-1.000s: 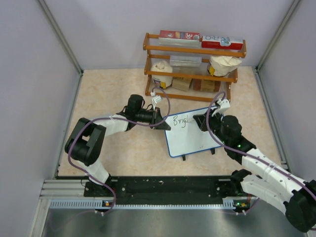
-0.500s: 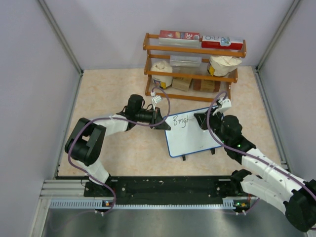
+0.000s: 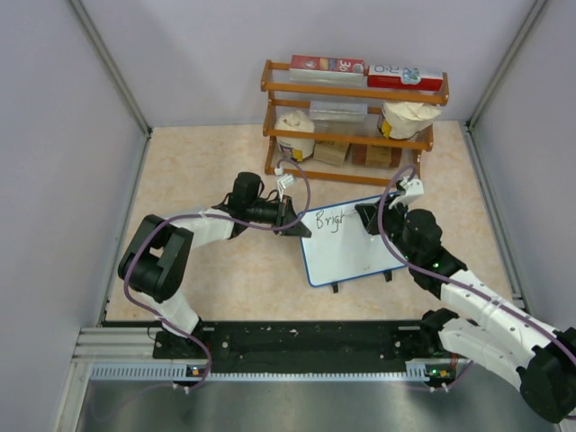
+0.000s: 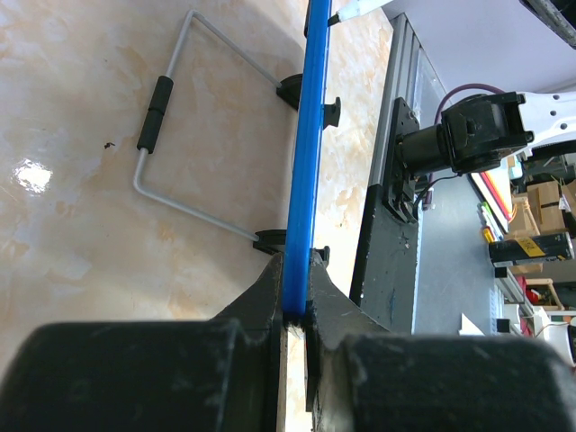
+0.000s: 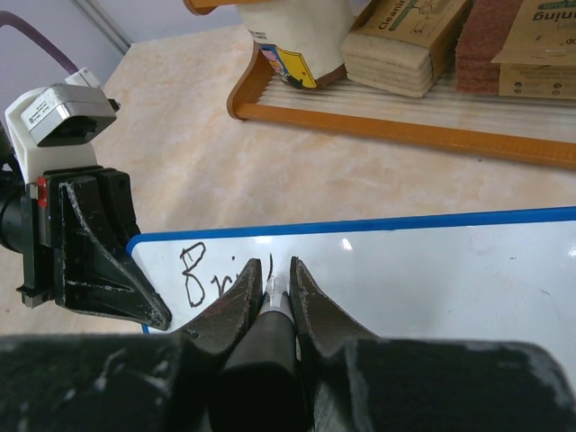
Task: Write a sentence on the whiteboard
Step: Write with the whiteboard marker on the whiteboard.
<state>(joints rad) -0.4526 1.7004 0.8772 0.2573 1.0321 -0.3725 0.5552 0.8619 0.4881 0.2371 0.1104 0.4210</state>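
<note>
The whiteboard (image 3: 353, 254) stands tilted on its feet at the table's middle, blue rim (image 4: 307, 153) edge-on in the left wrist view. My left gripper (image 3: 295, 226) is shut on its left edge (image 4: 297, 304). My right gripper (image 3: 368, 219) is shut on a black marker (image 5: 265, 340), whose white tip rests on the board (image 5: 432, 274). The sentence (image 3: 329, 220) reads "Brigh" along the top left; from the right wrist view only "Bri" (image 5: 203, 273) and a stroke show, the rest behind the fingers (image 5: 310, 292).
A wooden rack (image 3: 353, 93) with boxes, bags and sponges stands just behind the board. The board's wire stand (image 4: 158, 101) lies on the table behind it. Enclosure walls rise left and right. A black rail (image 3: 297, 337) runs along the near edge.
My right gripper has crept slightly to the right with the marker, and the last letter has gained a stroke. The left gripper and the board have stayed put.
</note>
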